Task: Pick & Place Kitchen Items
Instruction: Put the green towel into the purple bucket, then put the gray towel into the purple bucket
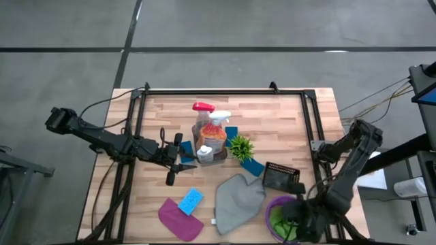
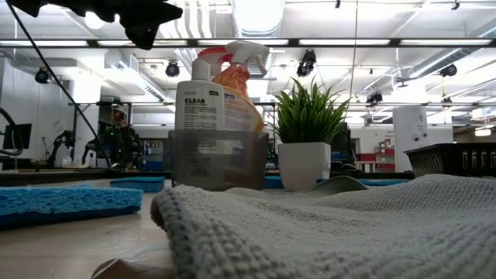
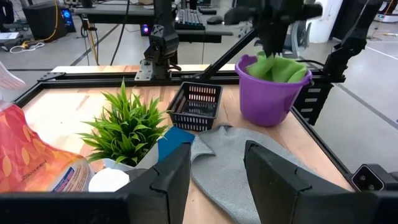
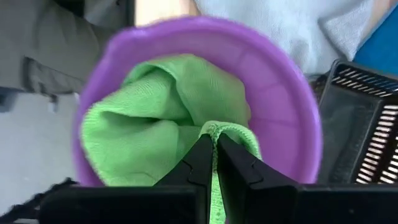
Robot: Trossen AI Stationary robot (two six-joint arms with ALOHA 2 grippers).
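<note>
The green cloth lies bunched in a purple bucket at the table's near right corner. My right gripper stands over the bucket, shut on the cloth. My left gripper is open and empty, level above the table just left of a clear bin. The bin holds the red-trigger spray bottle and the orange, white-trigger spray bottle. The grey cloth, the magenta cloth and a blue sponge lie flat near the front edge. No pink cup shows. My right gripper pinches a raised fold of the green cloth between its two fingers, coming from above and pointing down into the bucket. The rest of the cloth sits bunched inside the bucket, bulging above its rim.
A small green plant in a white pot stands right of the bin. A black mesh basket sits between the plant and the bucket. More blue sponges lie around the bin and plant. A black frame borders the table.
</note>
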